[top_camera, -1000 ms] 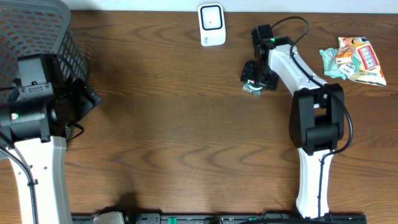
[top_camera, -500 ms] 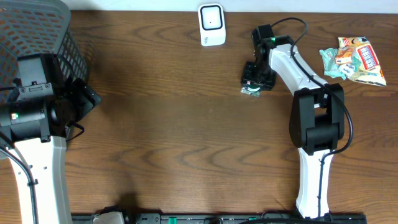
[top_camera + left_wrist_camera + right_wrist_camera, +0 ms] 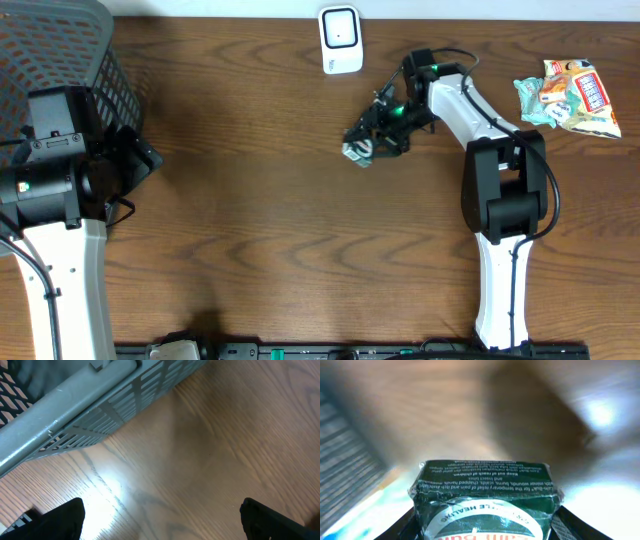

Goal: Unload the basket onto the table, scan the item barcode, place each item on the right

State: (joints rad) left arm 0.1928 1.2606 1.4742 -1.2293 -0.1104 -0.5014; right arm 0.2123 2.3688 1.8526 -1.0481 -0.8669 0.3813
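Observation:
The item is a small dark green box with white print (image 3: 485,492), and my right gripper (image 3: 485,527) is shut on its two sides. From overhead the green box (image 3: 357,152) sticks out left of the right gripper (image 3: 375,140), below and right of the white scanner (image 3: 340,40) at the table's far edge. No barcode shows on the faces I see. My left gripper (image 3: 162,520) hangs open and empty over bare wood beside the basket; its dark fingertips (image 3: 65,520) stand wide apart.
A grey mesh basket (image 3: 60,40) fills the far left corner, its rim (image 3: 75,405) close above the left gripper. A colourful snack bag (image 3: 570,97) lies at the far right. The right arm's base (image 3: 505,200) stands right of centre.
The right gripper tightened on the green box and swung left and slightly toward me with it, away from its earlier spot. The left arm has not moved.

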